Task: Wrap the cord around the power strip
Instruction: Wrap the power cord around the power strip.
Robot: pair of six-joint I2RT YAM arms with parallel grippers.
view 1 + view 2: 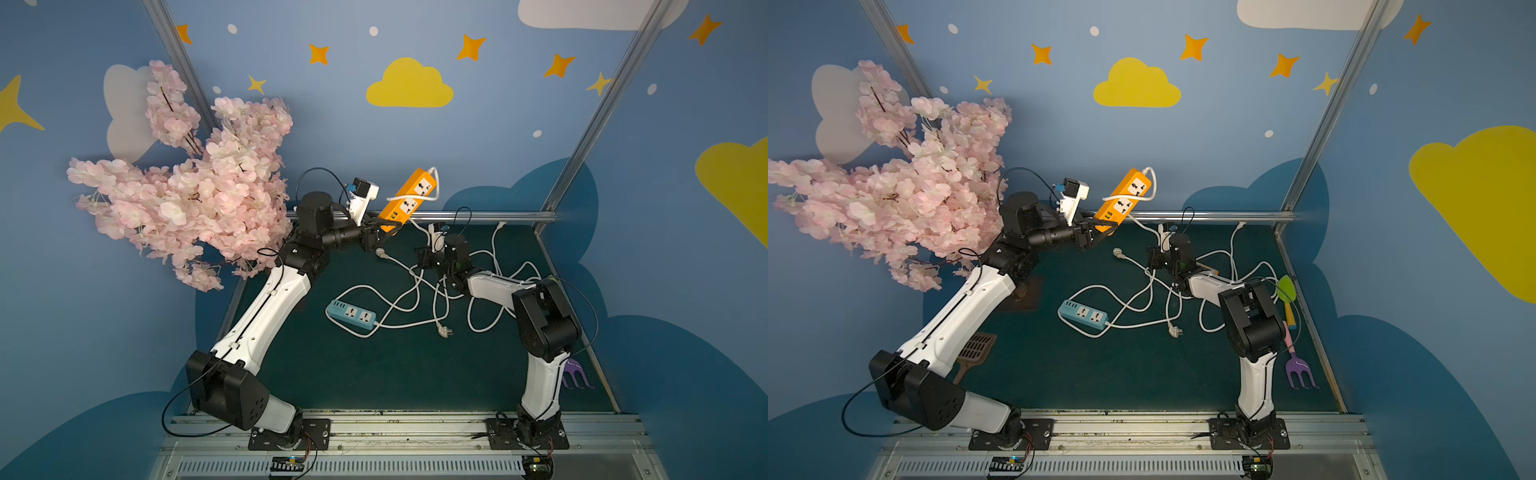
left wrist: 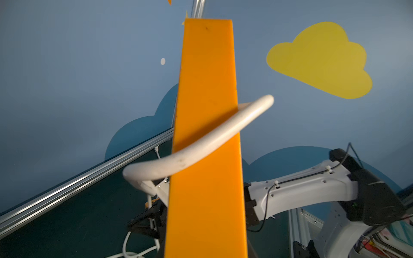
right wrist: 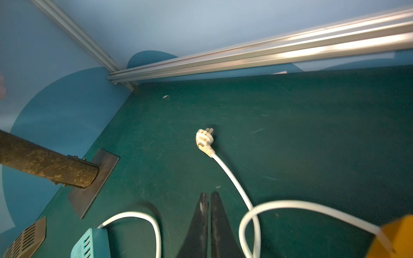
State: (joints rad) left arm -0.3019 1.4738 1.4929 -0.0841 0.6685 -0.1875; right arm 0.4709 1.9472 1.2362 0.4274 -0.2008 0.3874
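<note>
While my left claw [image 1: 384,232] clamps the lower end of the orange power strip [image 1: 411,197], the strip stands tilted in the air above the far edge of the tabletop [image 1: 374,374], its sockets showing in both top views. Its white cord [image 2: 201,147] leaves the upper end and crosses the strip once. In the left wrist view I see that single turn lying slack and slanted across the plain back. The cord then drops into a tangle of white loops between the middle and the right edge. My right claw [image 3: 208,195] hangs low there with its jaws pressed together, gripping nothing. A white plug [image 3: 204,139] lies just ahead of it. A blue power strip [image 1: 351,312] lies flat near the middle.
</note>
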